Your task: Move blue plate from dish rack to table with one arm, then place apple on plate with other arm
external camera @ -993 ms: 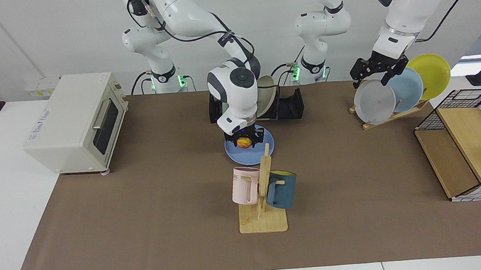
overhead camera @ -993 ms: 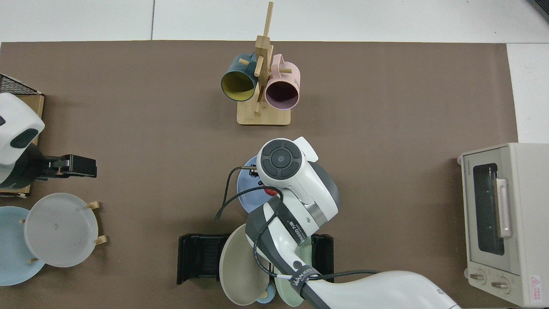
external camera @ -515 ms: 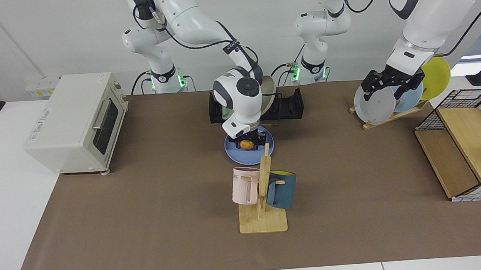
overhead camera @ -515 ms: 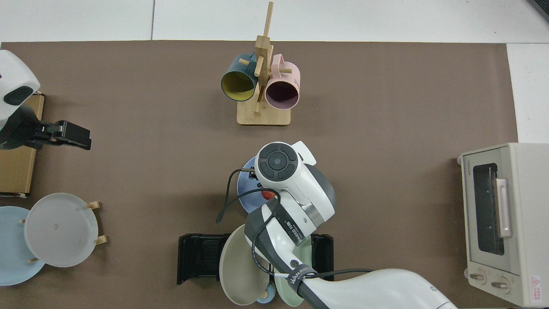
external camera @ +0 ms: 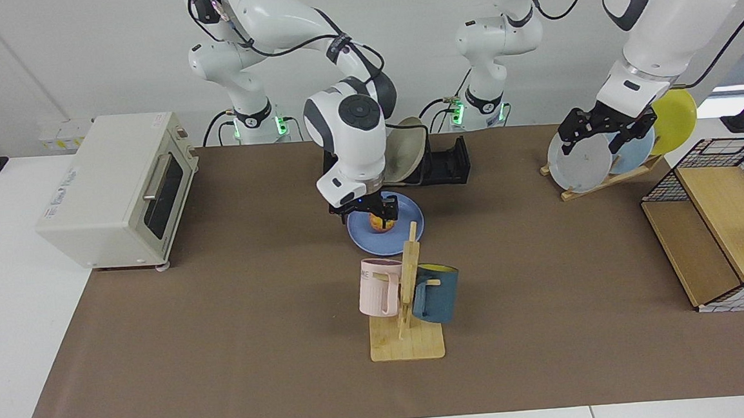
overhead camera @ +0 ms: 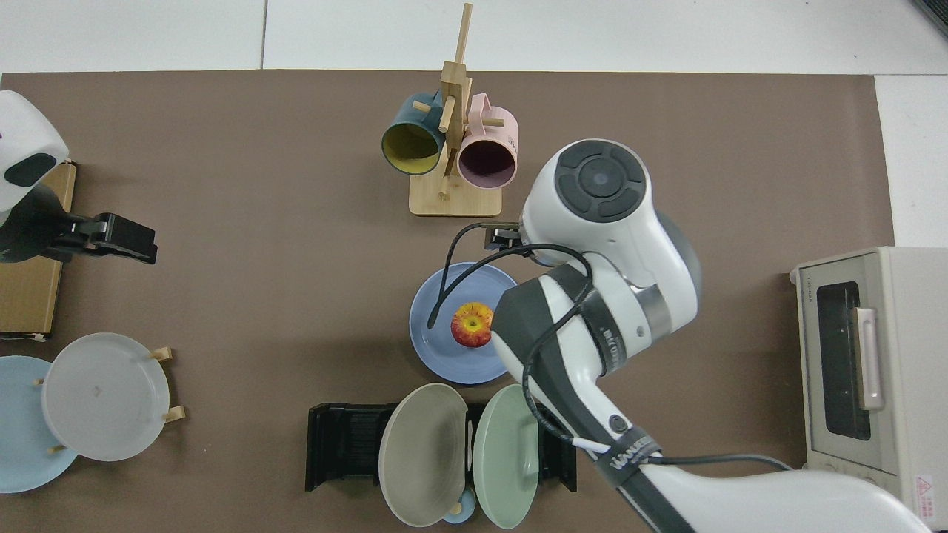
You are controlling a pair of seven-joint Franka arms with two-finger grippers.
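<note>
In the facing view the right arm's black gripper [external camera: 372, 210], fingers spread and empty, is rising away, well above and to the side of the small yellow-red apple [external camera: 379, 223] on the round periwinkle-blue plate [external camera: 364, 232], its fingers clear of it; the top view shows the apple [overhead camera: 472, 324] free near the plate's [overhead camera: 444, 296] centre, liable to roll, while the left gripper [overhead camera: 111, 237], also open, waits well apart.

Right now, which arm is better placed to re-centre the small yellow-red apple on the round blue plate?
Right: its hand is near the apple, though well above it and moving away; the left hand waits far off at the wooden plate stand.
</note>
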